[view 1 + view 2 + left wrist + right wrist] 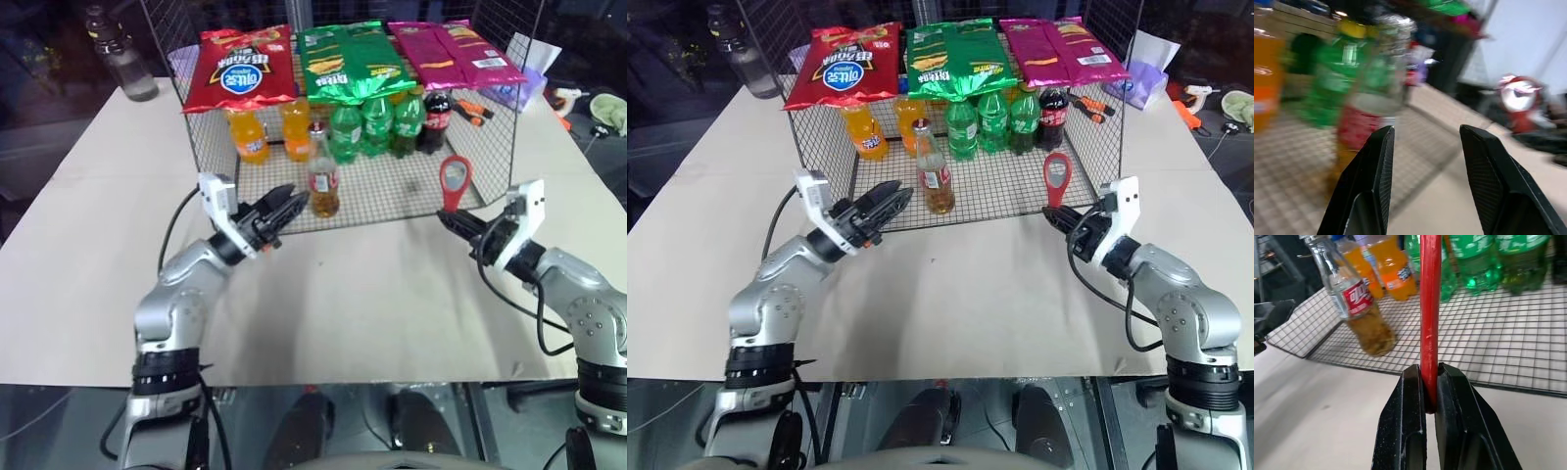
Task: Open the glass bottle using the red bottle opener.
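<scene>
Head views: the glass bottle (322, 179) stands upright on the front part of the wire rack (392, 201), capped, near the rack's front edge. Behind the glass bottle stand two orange soda bottles (266, 130), and behind it to the right are three green soda bottles (376, 124) and a dark cola bottle (437, 119). Chip bags (345, 59) lie on the rack's top, above the glass bottle. The left claw (290, 208) sits just to the left of the glass bottle, fingers apart, tips close to the glass but not touching it. The right claw (455, 217) is well to the right of the glass bottle, clamped on the handle of the red bottle opener (455, 181), which stands upright with its oval head uppermost. The rack rests on the paper-covered desk (372, 294). Left wrist view: the two black fingers (1374, 181) stand apart; the glass bottle, blurred, lies beyond them, with the red bottle opener further off. Right wrist view: the fingers (1408, 426) are pressed together on the opener's handle; the glass bottle stands on the rack mesh beyond, with the orange soda bottles behind it.
</scene>
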